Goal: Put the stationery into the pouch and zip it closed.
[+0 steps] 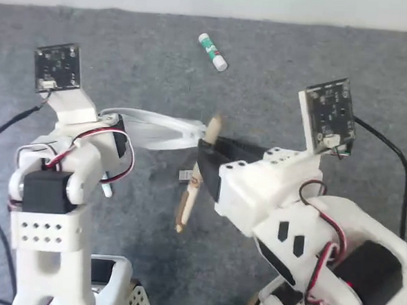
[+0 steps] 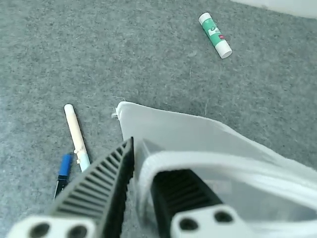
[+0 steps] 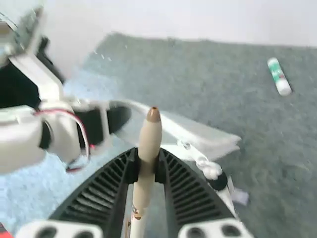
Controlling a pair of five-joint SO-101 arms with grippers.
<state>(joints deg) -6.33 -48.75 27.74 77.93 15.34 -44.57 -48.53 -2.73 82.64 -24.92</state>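
A translucent white pouch (image 1: 165, 131) hangs over the grey mat, and my left gripper (image 1: 130, 131) is shut on its edge; in the left wrist view the pouch (image 2: 198, 136) runs out from between the jaws of that gripper (image 2: 139, 156). My right gripper (image 1: 202, 168) is shut on a beige pen (image 1: 185, 208), held upright at the pouch's far end. From the right wrist the pen (image 3: 148, 134) stands between the ribbed black fingers (image 3: 114, 183), just before the pouch (image 3: 188, 130). A green-and-white glue stick (image 1: 213, 51) lies on the mat at the back.
Beside the pouch, a cream pen (image 2: 75, 133) and a blue pen (image 2: 63, 169) lie on the mat. The glue stick (image 2: 215, 35) lies apart, beyond the pouch. Grey mat (image 1: 320, 56) covers the table, and both arm bases stand at the front edge.
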